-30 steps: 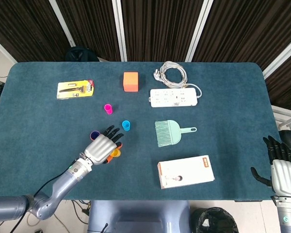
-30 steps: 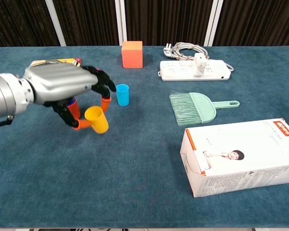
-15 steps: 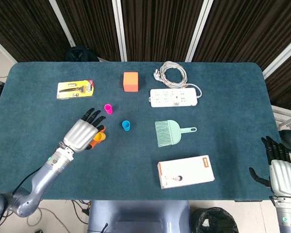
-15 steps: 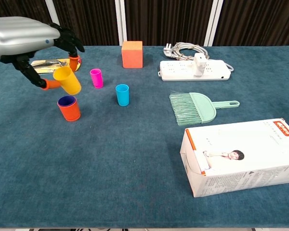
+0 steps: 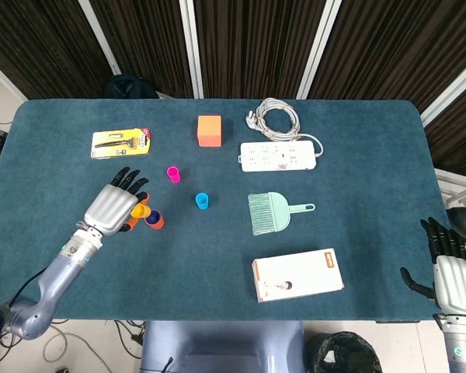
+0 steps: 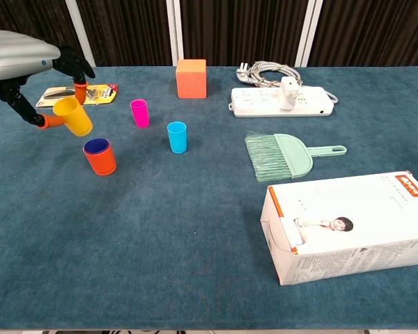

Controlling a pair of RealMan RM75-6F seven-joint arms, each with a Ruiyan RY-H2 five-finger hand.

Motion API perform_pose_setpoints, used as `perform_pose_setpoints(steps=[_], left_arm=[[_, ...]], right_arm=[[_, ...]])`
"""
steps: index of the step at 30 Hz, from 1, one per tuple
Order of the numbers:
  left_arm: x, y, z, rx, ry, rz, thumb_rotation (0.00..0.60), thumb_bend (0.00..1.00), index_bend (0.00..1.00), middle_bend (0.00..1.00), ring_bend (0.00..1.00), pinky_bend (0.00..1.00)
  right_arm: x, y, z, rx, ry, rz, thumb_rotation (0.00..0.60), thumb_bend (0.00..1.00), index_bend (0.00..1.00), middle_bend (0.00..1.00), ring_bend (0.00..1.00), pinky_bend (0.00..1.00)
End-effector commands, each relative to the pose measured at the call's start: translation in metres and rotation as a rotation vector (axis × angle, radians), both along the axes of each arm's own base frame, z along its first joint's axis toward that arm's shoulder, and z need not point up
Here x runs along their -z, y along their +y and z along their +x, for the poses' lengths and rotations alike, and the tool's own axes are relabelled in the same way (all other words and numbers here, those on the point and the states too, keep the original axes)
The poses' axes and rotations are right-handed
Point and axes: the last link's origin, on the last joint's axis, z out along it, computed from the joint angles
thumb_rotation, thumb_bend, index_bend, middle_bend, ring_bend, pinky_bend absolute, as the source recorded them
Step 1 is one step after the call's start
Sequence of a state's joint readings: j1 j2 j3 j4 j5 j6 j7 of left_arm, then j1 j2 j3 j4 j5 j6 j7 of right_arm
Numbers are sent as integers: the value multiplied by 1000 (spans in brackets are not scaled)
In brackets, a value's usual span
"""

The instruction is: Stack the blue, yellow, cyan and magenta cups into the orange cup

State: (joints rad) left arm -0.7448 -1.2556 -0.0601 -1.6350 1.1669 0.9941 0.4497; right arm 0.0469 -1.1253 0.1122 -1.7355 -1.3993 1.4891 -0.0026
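Though print blurs, box [image 6: 348,226] seems labelled.

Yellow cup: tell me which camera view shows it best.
The chest view: the yellow cup shows from the side, tilted, held in the left hand. In the head view it is a small spot half hidden by that hand.

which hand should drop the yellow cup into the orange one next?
Left. The left hand already holds the yellow cup just up-left of the orange cup. The right hand hangs empty off the table's far right edge.
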Motion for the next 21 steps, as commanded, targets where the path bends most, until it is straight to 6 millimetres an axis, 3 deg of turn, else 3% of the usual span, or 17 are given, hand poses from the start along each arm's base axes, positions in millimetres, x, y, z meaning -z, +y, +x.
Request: perform_pose_setpoints(steps=[1, 21], left_arm=[[5, 1, -4, -13, 0, -12, 600, 297, 425, 153, 0, 0], [21, 1, 1, 24, 12, -35, 600, 297, 425, 153, 0, 0]], right_arm=[[0, 0, 0, 2, 0, 0, 600, 343, 45, 44, 77, 36], [2, -1, 0, 2, -3, 3, 600, 343, 45, 44, 77, 36]])
